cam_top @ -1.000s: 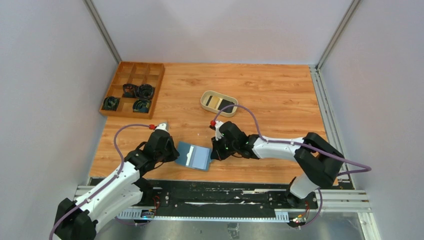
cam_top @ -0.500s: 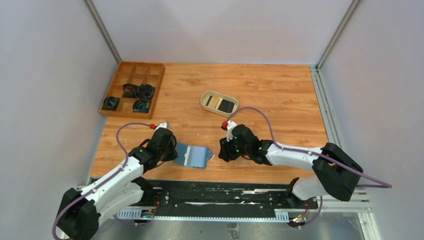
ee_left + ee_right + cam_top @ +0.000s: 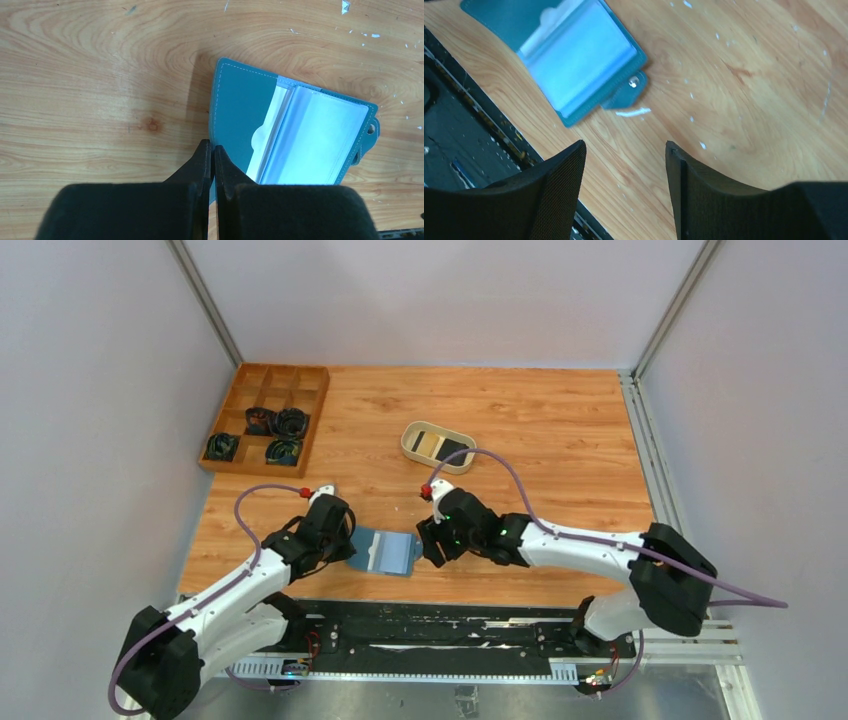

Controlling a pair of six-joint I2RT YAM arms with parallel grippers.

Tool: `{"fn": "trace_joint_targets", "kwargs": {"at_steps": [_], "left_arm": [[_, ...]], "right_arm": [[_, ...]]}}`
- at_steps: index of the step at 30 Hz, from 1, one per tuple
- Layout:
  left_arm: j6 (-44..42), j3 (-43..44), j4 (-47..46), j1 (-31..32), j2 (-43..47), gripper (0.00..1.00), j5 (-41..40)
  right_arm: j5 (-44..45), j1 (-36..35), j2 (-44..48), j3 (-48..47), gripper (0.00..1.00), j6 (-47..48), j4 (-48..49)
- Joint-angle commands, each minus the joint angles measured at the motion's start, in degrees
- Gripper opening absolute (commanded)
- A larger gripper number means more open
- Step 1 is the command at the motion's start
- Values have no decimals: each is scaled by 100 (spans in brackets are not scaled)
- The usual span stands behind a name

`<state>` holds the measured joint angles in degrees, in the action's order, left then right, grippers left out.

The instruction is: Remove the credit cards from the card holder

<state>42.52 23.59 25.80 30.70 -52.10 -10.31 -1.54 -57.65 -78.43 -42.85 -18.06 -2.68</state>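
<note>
The teal card holder (image 3: 386,552) lies open on the table near the front edge, its light blue sleeves facing up (image 3: 310,135). My left gripper (image 3: 346,544) is shut on its left edge, and the teal flap sits between the fingertips (image 3: 211,148). My right gripper (image 3: 428,546) hovers just right of the holder, open and empty (image 3: 624,148), with the holder (image 3: 574,55) and its snap tab (image 3: 630,90) ahead of it. Two credit cards, one tan-gold (image 3: 428,443) and one black (image 3: 455,451), lie in the beige dish.
The beige oval dish (image 3: 411,432) sits mid-table behind the right gripper. A brown wooden compartment tray (image 3: 283,378) with dark coiled items is at the back left. The black rail (image 3: 440,625) runs along the near table edge, close to the holder.
My right gripper opened, pulled away to the right, then came back beside the holder's right edge. The holder shifted slightly left with the left gripper, which stayed shut.
</note>
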Motion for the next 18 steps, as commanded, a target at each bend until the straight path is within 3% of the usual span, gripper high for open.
{"fn": "trace_joint_targets", "kwargs": {"at_steps": [1,8,18], "left_arm": [[89,84,-60,-20,-59,0,-209],[46,128,-10,-21,-58,0,-243],[28,119,-7,-24,-44,0,-253]], "right_arm": [[690,-348,-675,-525,64,-99,-490],[1017,-545,-1591,-1183,64,-280,-651],[1336,-546,-2050,-1561,64,-288,-852]]}}
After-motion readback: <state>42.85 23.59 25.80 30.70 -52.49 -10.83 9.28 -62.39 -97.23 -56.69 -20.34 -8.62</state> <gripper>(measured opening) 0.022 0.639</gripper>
